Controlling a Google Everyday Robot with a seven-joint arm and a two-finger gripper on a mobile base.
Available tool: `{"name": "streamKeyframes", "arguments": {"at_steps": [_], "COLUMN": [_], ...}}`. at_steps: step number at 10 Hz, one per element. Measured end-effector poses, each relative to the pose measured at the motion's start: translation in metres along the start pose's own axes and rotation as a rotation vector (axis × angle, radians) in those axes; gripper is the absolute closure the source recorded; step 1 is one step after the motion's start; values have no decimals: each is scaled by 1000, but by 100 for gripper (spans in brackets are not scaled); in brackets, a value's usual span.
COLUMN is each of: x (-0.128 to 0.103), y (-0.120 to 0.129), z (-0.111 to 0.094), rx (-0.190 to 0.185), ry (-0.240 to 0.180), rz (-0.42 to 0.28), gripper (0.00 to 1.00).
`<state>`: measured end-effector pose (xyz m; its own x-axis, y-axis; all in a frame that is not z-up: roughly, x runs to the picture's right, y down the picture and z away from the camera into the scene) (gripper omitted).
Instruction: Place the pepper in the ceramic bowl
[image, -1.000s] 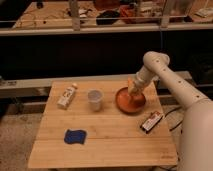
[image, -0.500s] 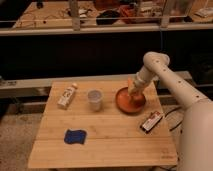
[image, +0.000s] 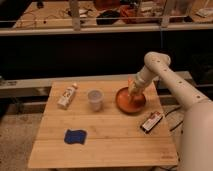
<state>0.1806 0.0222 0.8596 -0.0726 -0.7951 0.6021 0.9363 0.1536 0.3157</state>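
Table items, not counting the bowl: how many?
4. White bottle back left, clear cup center back, blue sponge front left, dark packet right of center. The end effector is over the ceramic bowl; it may hide something inside.

the gripper (image: 134, 93) is held above the ceramic bowl (image: 131, 100), blocking any view of the pepper there

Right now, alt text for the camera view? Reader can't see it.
A robot arm reaches from the right so its gripper is above an orange bowl near the back right of a wooden table. Also on the table: a clear cup, a bottle lying down, a blue sponge and a dark packet.
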Motion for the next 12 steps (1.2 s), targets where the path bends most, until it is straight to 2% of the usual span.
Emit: {"name": "streamKeyframes", "arguments": {"at_steps": [2, 4, 5, 8, 12], "x": [1, 3, 4, 9, 10], "y": [0, -2, 0, -6, -7], "z": [1, 2, 2, 3, 4], "rx": [7, 31, 49, 68, 53], "ry": [-2, -11, -18, -33, -40], "rz": [6, -3, -11, -32, -41], "gripper": [44, 25, 20, 20, 21]}}
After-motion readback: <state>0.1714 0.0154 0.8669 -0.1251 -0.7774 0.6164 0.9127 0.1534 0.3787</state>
